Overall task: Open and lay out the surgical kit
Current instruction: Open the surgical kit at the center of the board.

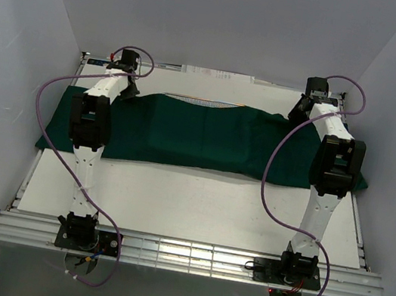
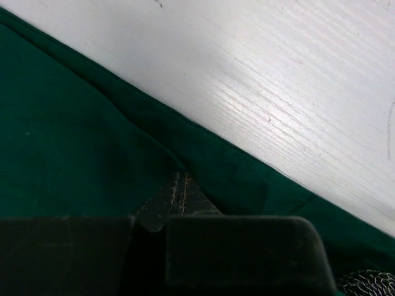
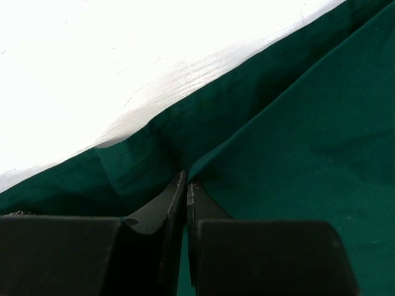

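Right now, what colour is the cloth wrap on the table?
Dark green cloth wrap, unpatterned; clearest from top external.

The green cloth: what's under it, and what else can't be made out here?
- Top view: anything under the green cloth; the cloth covers it.
- Top view: both jaws; the arms' wrists block them.
- Left wrist view: a grey mesh bit, cut off at the bottom-right corner; too little shows to name it.

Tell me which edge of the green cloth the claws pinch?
The far long edge of the cloth, the one farthest from the robot. The left gripper and right gripper are both shut on it; the near edge lies free.
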Robot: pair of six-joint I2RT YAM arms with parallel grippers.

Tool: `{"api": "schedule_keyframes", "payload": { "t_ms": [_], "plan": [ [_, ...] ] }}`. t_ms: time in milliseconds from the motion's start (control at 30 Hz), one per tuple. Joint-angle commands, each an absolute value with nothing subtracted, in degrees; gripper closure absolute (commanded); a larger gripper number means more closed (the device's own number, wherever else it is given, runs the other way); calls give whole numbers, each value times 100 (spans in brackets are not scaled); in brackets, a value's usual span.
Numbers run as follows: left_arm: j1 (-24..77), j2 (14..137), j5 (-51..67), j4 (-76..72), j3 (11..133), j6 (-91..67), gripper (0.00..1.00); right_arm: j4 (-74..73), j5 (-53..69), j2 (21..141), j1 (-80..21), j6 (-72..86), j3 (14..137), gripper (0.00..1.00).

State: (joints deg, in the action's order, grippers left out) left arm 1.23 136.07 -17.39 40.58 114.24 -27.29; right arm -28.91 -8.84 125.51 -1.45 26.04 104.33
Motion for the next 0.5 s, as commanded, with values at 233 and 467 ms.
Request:
{"api": "schedule_keyframes", "payload": {
  "t_ms": [233,467],
  "plan": [
    [88,13237,-2003,4210,11795,-2602,100,-2760,-931,12112,-114,2417,10441,92],
    [88,12955,-2057,4236,11540,-2619,100,-2777,-993,11761,-70,2443,10187,92]
  ]
}}
